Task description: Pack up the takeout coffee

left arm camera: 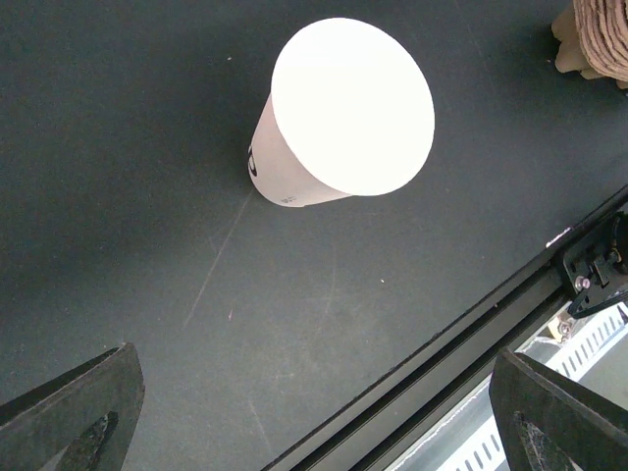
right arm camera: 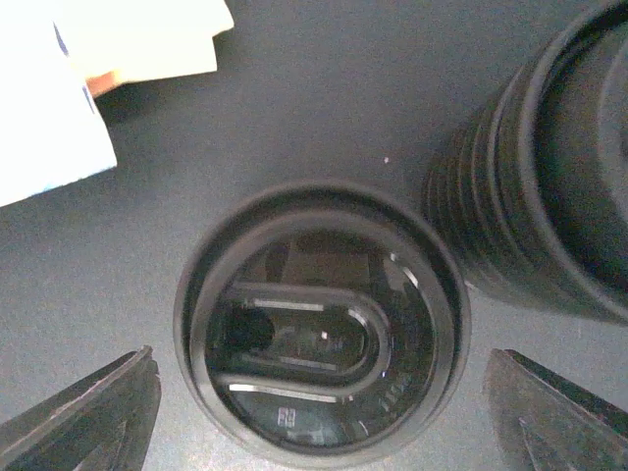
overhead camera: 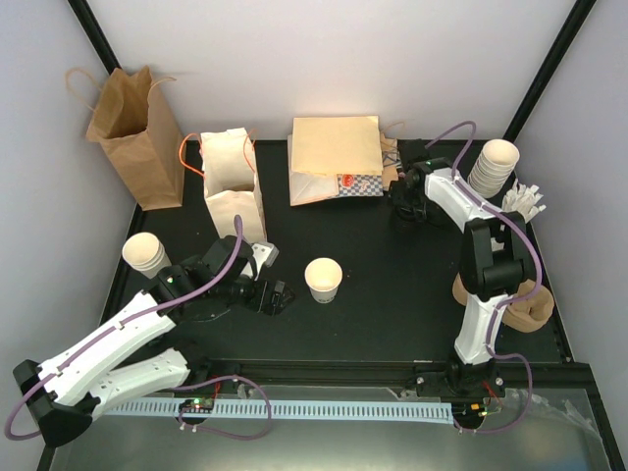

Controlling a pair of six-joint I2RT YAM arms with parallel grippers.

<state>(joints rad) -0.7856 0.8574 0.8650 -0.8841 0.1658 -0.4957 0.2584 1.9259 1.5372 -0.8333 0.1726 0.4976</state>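
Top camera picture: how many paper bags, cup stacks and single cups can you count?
Paper bags: 3 (brown upright paper bag, white upright paper bag, cream paper bag lying flat)
Stacks of cream paper cups: 2 (left stack, right stack)
Single lidless cream paper cup: 1
Total: 6

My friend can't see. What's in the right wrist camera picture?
A round black lid lies flat on the dark table, framed by the open right claw's two fingers. A stack of black lids stands just to its right, and pale paper shows at the top left.
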